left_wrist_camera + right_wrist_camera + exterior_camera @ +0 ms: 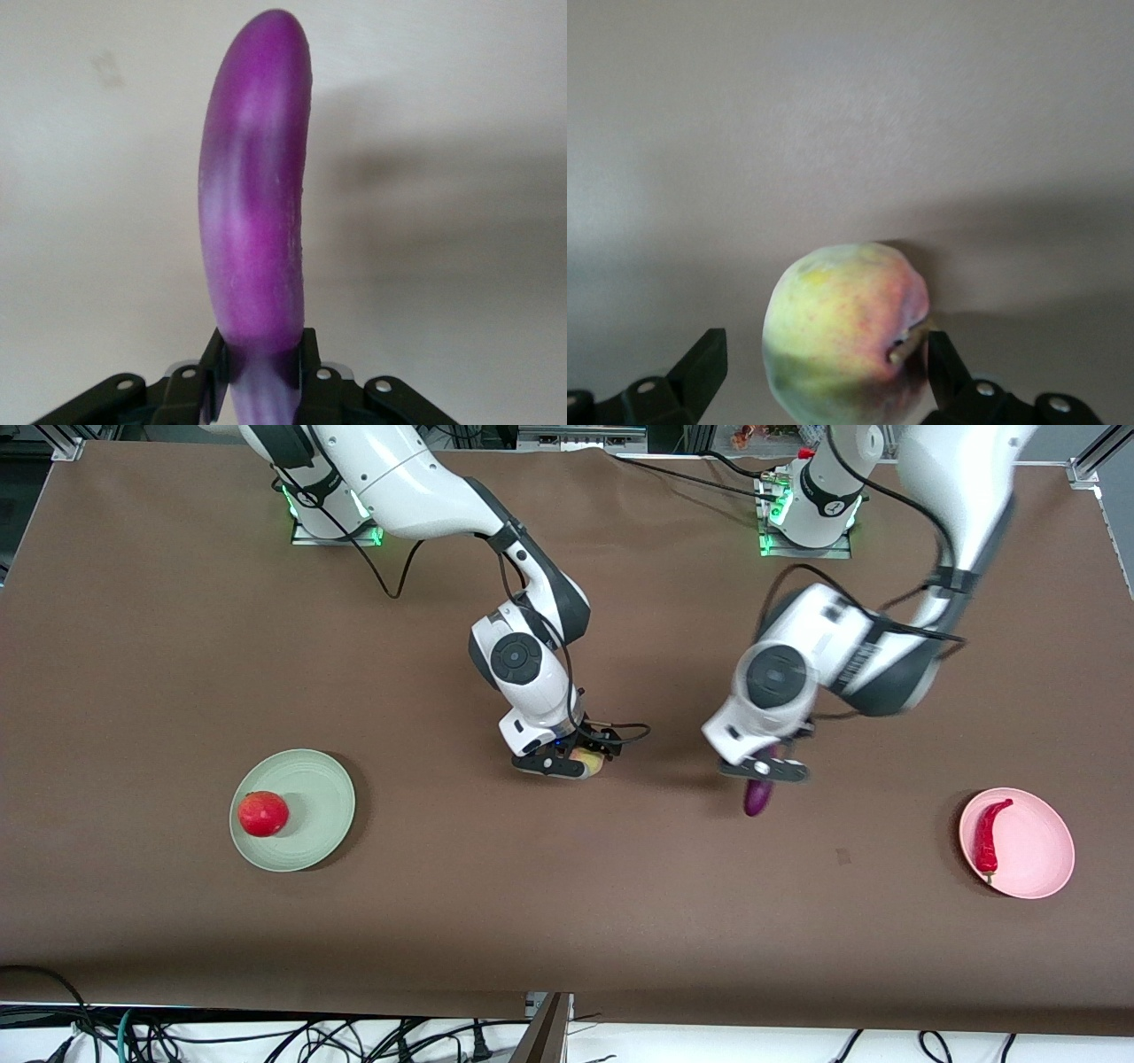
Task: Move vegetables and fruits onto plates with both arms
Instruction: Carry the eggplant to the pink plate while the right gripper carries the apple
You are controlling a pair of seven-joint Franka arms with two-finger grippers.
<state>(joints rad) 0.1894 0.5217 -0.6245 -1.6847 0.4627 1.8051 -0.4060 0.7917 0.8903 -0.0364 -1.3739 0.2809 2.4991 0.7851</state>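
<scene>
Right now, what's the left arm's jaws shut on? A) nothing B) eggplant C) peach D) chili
B: in the left wrist view the left gripper has its jaws clamped on the stem end of the purple eggplant; the peach sits between the open right gripper.

The glossy purple eggplant (257,195) sticks out from the left gripper's (259,372) clamped fingers. The yellow-pink peach (846,332) rests on the table between the right gripper's (824,367) spread fingers.

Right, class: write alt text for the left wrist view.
The left gripper is shut on the base of a glossy purple eggplant, which points away from the camera. The plain pale grey table fills the background, with the eggplant's soft shadow across it.
</scene>
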